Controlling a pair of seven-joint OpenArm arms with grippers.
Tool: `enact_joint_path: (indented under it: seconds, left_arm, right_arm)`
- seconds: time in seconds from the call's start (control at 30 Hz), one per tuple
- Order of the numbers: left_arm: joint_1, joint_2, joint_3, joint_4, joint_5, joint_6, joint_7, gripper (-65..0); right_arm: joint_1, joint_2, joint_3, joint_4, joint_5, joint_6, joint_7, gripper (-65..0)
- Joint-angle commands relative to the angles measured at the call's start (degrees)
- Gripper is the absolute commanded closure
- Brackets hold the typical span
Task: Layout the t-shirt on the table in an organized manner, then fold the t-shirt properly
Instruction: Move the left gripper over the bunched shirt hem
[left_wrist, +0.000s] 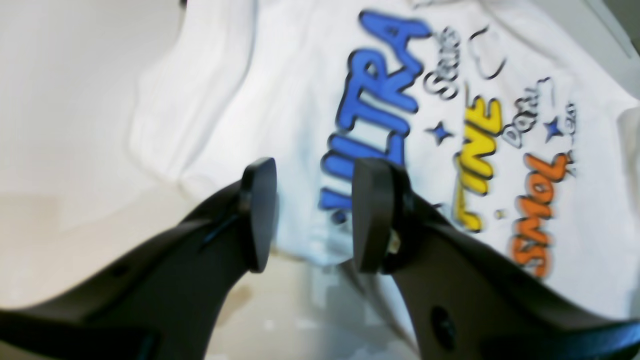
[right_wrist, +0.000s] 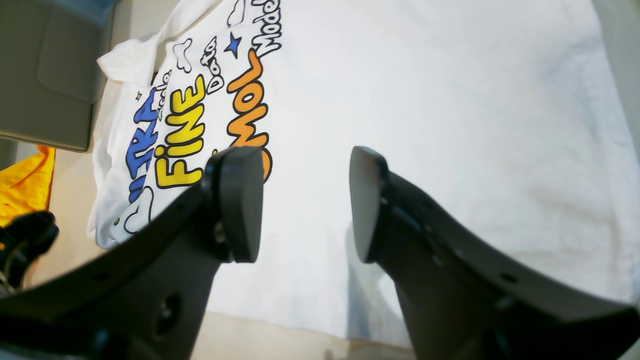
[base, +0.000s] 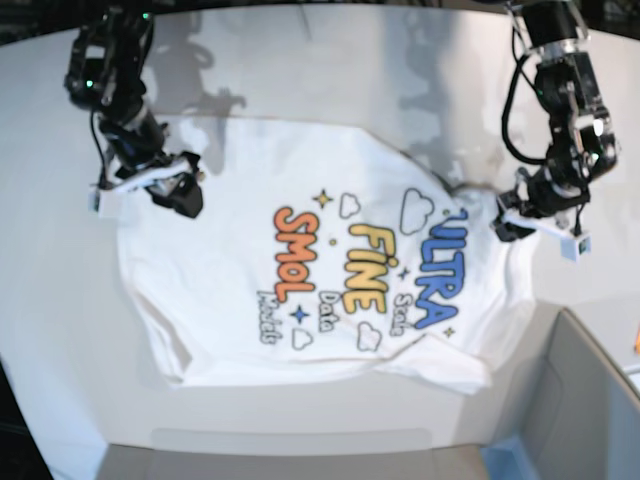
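Note:
The white t-shirt lies spread on the table, its blue, yellow and orange print facing up. One end is crumpled and folded near the grey corner piece. My left gripper hovers at the shirt's edge by the blue letters. In the left wrist view it is open, with the shirt seen behind the gap and nothing pinched. My right gripper is at the shirt's opposite, plain end. The right wrist view shows it open well above bare white cloth.
A grey box-like corner piece stands at the near right of the base view, close to the shirt's crumpled end. In the right wrist view it has an orange-yellow cloth beside it. The table's curved edge runs along the back.

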Motion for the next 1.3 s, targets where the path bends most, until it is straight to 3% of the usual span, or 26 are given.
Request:
enact_joint_path:
  seconds: [0.0,0.33,0.63,0.9,1.13,1.27]
  left_arm:
    - [0.12,-1.02,-0.01,-0.04,1.51,0.64,-0.08,-26.3]
    - [0.92,-1.20,-0.01,-8.40,3.09,0.46,-0.43,-26.3]
    - [-2.25,-0.93,-0.36,-9.19,3.00,0.46,-0.70,-26.3]
    - [-4.62,0.21,-0.36,-17.36,3.00,0.37,-3.07,-26.3]
    - [-4.62,0.30,-0.45,-17.71,2.91,0.37,-5.27,-26.3]
    - [-5.59,2.14,-0.45,-17.71,2.91,0.37,-10.90,-25.6]
  right_arm:
    - [0.42,0.24,0.13,1.14,0.81,0.65,1.10,-28.0]
    - [0.68,0.24,0.13,0.44,0.54,0.65,1.18,-28.0]
    - [1.39,0.24,0.04,-0.35,0.46,0.65,1.18,-28.0]
    - [1.39,0.24,0.04,-0.44,0.46,0.65,1.18,-28.0]
    - [1.39,0.68,0.04,-0.44,0.46,0.65,1.18,-28.0]
    - [1.39,0.42,0.04,-0.44,0.46,0.65,1.18,-28.0]
